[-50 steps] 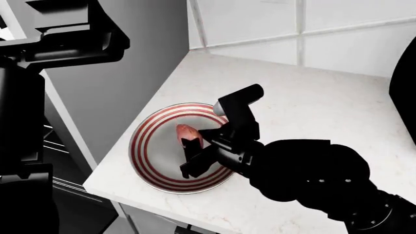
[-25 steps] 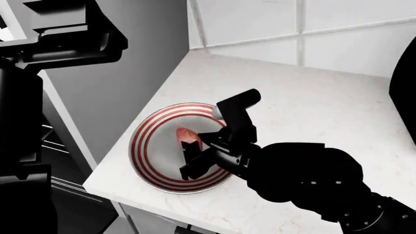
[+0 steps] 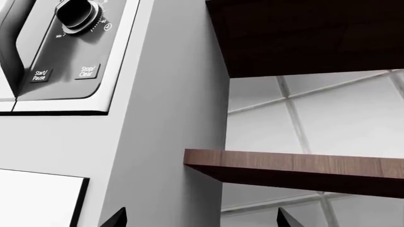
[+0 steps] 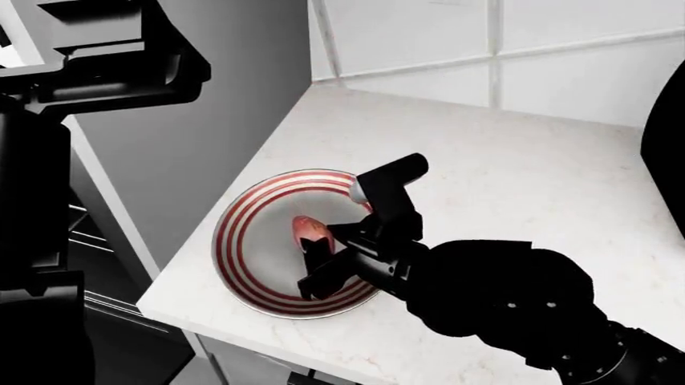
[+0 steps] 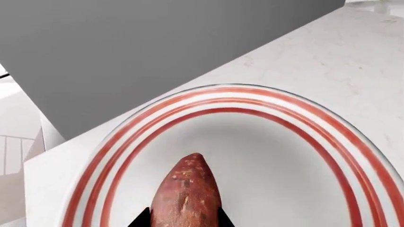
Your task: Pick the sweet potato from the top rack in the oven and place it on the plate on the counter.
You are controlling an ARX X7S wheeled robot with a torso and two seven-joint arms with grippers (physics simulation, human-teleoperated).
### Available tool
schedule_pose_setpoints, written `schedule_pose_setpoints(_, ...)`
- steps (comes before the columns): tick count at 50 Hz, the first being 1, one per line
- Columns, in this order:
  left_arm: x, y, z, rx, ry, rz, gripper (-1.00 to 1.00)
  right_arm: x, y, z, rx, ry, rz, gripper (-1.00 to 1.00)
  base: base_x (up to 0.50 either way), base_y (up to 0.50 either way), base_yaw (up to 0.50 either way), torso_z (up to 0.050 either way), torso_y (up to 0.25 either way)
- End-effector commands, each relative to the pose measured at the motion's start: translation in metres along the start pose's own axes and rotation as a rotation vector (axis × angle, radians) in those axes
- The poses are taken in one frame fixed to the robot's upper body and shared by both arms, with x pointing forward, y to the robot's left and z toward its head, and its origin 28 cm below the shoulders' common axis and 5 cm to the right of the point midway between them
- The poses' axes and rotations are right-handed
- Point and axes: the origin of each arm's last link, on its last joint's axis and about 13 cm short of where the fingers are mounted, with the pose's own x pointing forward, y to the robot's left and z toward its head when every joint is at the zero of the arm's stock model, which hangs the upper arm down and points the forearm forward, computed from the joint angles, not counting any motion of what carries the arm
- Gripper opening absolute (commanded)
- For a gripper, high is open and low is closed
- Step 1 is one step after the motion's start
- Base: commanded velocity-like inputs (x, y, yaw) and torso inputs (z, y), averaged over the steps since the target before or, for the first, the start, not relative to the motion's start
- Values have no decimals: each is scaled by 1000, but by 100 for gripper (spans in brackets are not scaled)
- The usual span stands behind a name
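The sweet potato [image 5: 186, 194] is a small reddish tuber held between the fingertips [image 5: 141, 218] of my right gripper [image 5: 183, 220], which is shut on it. It hangs over, or rests on, the grey centre of the red-striped plate [image 5: 328, 142]; I cannot tell whether they touch. In the head view the plate [image 4: 241, 233] lies near the counter's [image 4: 514, 176] left front corner, with the sweet potato [image 4: 308, 228] and right gripper [image 4: 321, 253] over its middle. My left gripper [image 3: 200, 221] is open, raised before a control panel. The oven is largely hidden behind my left arm [image 4: 96, 64].
A tall grey cabinet side [image 4: 204, 120] borders the counter on the left. White tiled wall [image 4: 535, 48] stands behind it. A dark object [image 4: 669, 152] sits at the right edge. The left wrist view shows a knob panel [image 3: 69, 42] and wooden shelves [image 3: 296, 165].
My right gripper has shifted slightly nearer and lower over the plate's centre, carrying the sweet potato with it. The left arm has not moved.
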Motion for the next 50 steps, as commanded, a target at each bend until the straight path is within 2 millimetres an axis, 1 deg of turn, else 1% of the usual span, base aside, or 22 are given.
schedule_pose_setpoints(1,0,0,0,0,0,-3,100,1,-2,-1,-11,-2,0,-100,0,0,0,0,0)
schedule_pose_setpoints(25,-1,1,0,1,0,4,100,3,-2,-8,-6,13,-2,-100,0,0,0,0,0)
schedule_pose_setpoints(50,0,0,0,2,-1,-1,100,3,-2,-7,-8,15,0,-100,0,0,0,1,0)
